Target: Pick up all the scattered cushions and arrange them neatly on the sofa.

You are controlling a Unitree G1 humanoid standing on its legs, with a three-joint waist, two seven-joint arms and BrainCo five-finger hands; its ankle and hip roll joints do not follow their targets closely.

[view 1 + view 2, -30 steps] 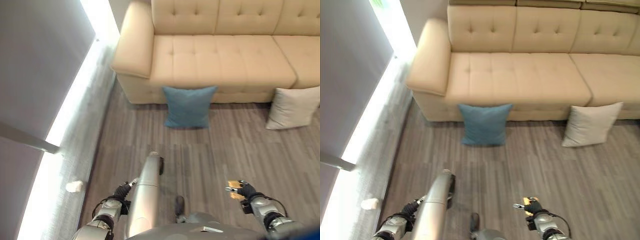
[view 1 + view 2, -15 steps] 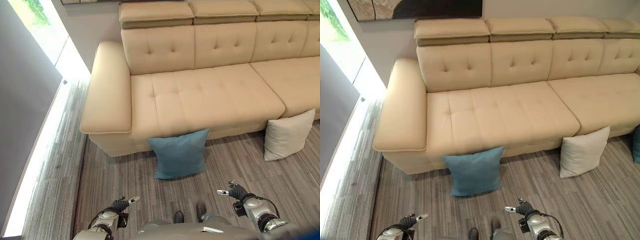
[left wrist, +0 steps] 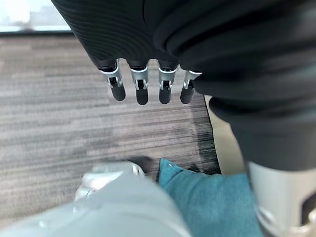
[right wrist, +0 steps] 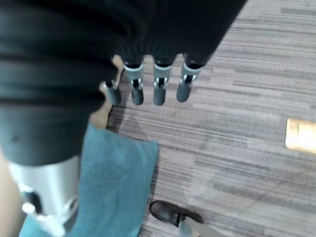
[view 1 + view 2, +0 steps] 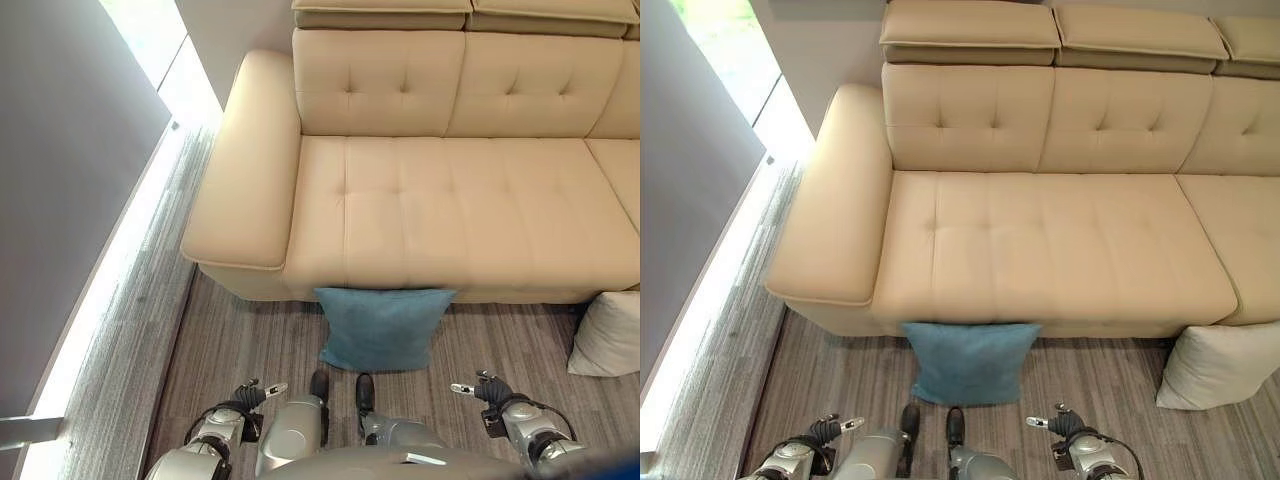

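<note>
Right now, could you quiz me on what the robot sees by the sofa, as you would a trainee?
1. True or false: the blue cushion lies on the seat of the sofa.
2. Which thing stands on the floor at the robot's right? A. the cream cushion B. a lamp C. a basket
3. Fill in: the left hand and the right hand are both ____, holding nothing.

Key: 1. false, it leans on the sofa's front, on the floor; 2. A; 3. open
</note>
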